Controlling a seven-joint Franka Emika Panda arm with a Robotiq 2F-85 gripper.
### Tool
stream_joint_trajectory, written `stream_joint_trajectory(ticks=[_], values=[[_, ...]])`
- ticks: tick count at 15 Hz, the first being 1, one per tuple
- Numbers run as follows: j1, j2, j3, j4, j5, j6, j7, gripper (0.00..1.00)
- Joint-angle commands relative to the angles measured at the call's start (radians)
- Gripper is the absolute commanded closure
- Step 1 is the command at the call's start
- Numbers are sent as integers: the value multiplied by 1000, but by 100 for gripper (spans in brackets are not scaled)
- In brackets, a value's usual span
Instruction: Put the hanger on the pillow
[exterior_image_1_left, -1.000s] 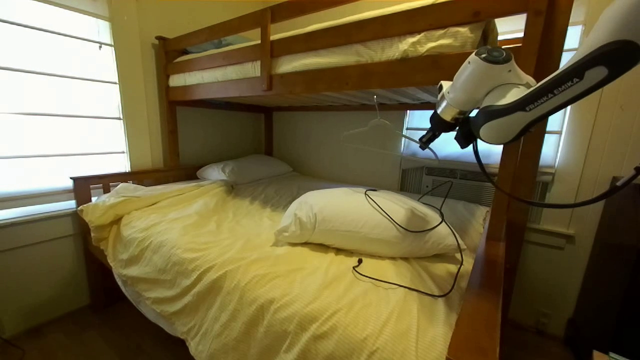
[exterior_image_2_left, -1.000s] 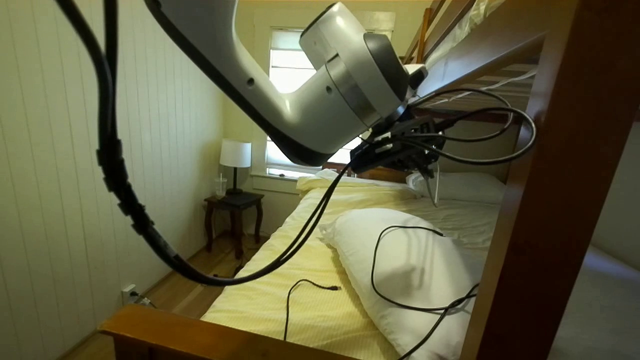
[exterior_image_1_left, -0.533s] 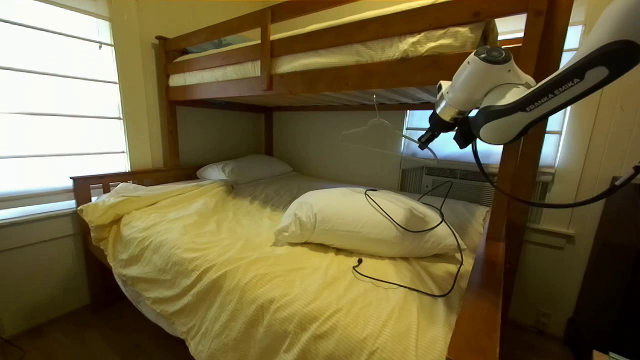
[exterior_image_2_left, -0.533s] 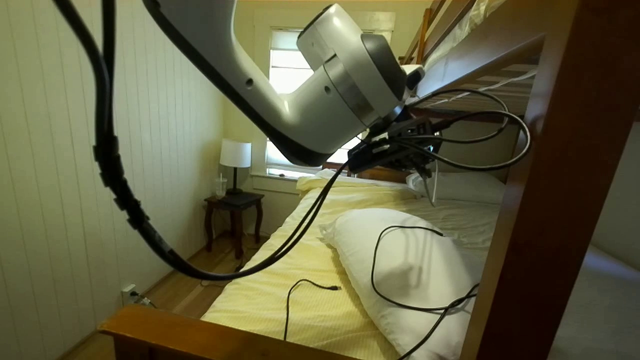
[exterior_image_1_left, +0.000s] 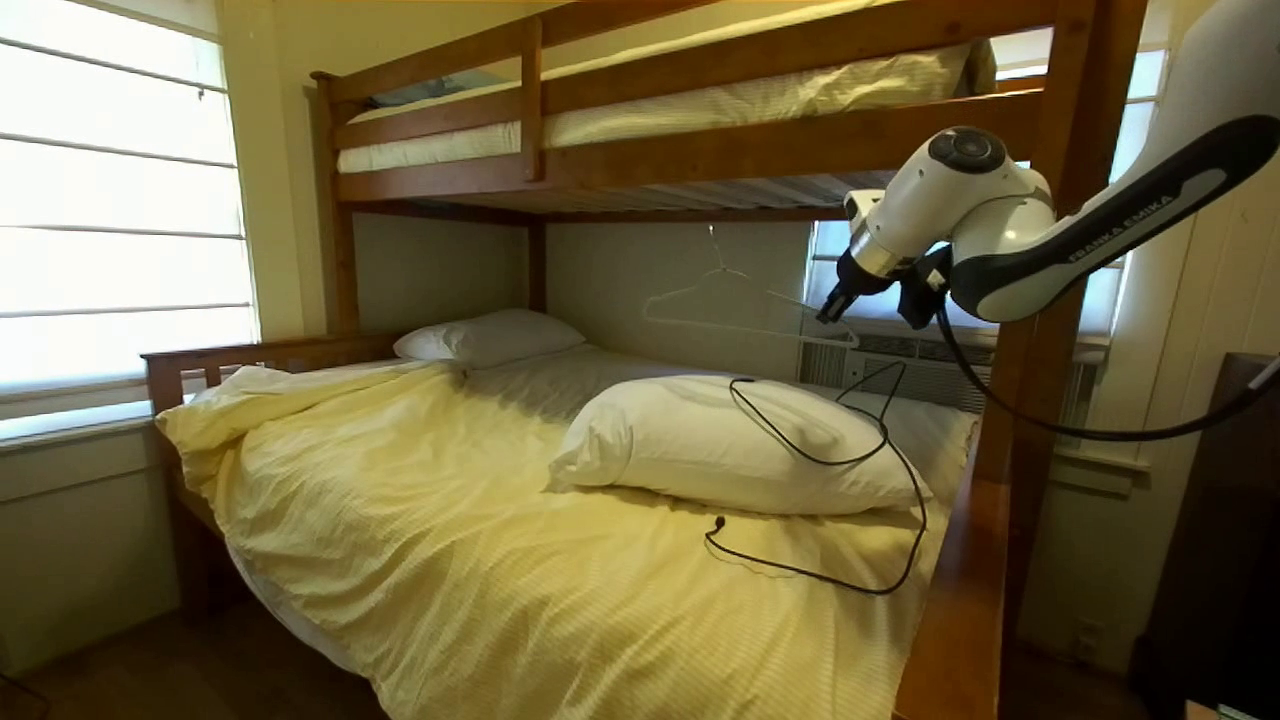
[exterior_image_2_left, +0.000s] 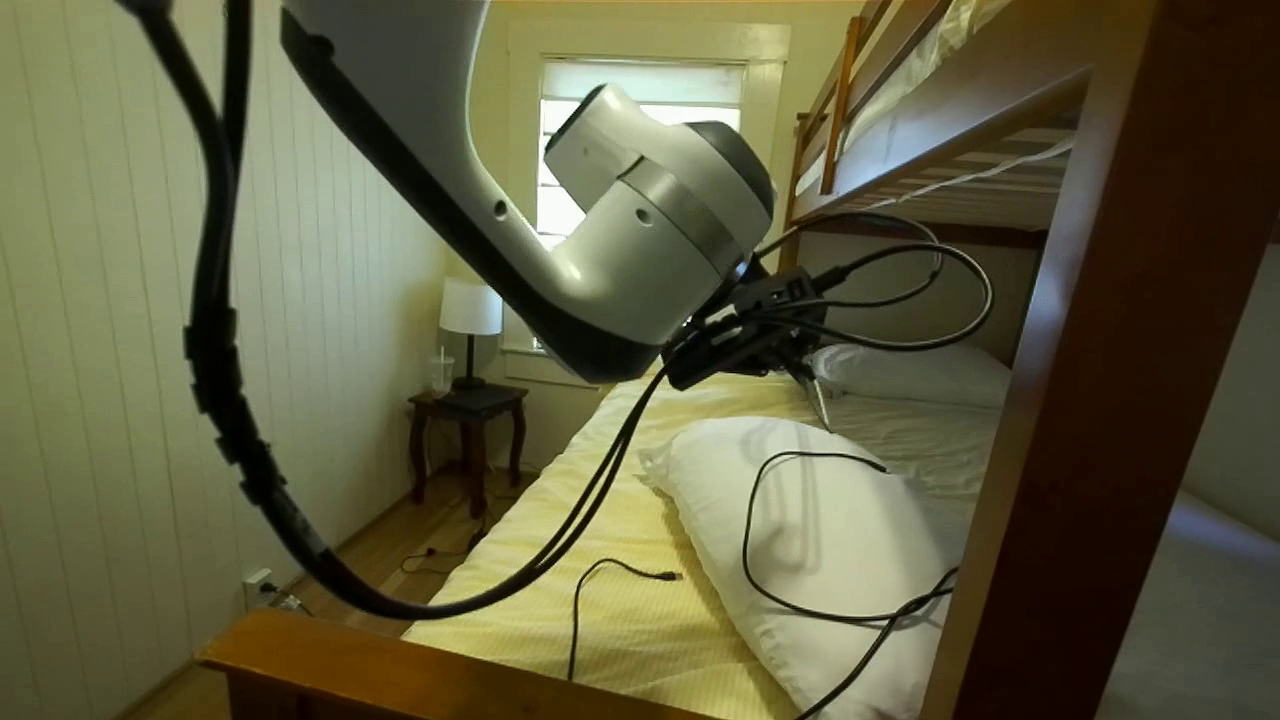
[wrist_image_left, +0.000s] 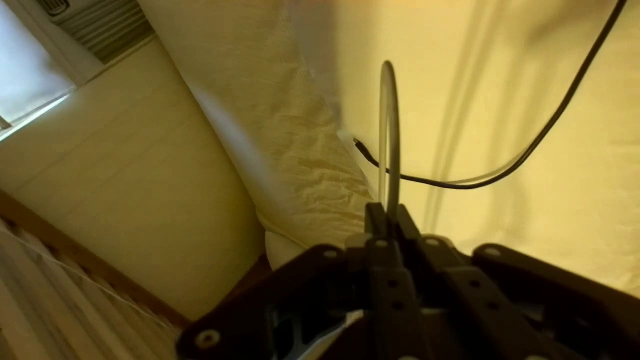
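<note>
The pale thin hanger (exterior_image_1_left: 740, 330) hangs in the air with its hook up, above the far side of the white pillow (exterior_image_1_left: 680, 440). My gripper (exterior_image_1_left: 826, 312) is shut on the hanger near its right end in this exterior view. In the wrist view the fingertips (wrist_image_left: 392, 215) pinch the hanger (wrist_image_left: 394, 125), whose rounded end sticks out past them. In an exterior view the hanger (exterior_image_2_left: 820, 405) shows edge-on below the gripper (exterior_image_2_left: 806, 372), with its hook hidden. The plump pillow (exterior_image_2_left: 840, 530) lies below, apart from the hanger, with the hanger's shadow on it.
A black cord (exterior_image_1_left: 838, 463) lies looped over the pillow and onto the yellow bedsheet (exterior_image_1_left: 480, 560). The upper bunk (exterior_image_1_left: 680, 165) is above the hanger. A wooden bedpost (exterior_image_2_left: 1050, 400) stands near the arm. A flatter pillow (exterior_image_1_left: 510, 338) lies at the far end.
The arm has moved down over the last half second, carrying the hanger lower, closer to the pillow, and leftward in an exterior view. The gripper has stayed shut on it. Pillow and cord have not moved.
</note>
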Motion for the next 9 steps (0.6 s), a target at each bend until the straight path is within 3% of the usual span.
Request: stream_joint_trajectory(ticks=[1,9], values=[[-48,34,54,33,-255,-2,192,99],[-31,156,47,141,-646,-44,620,99]])
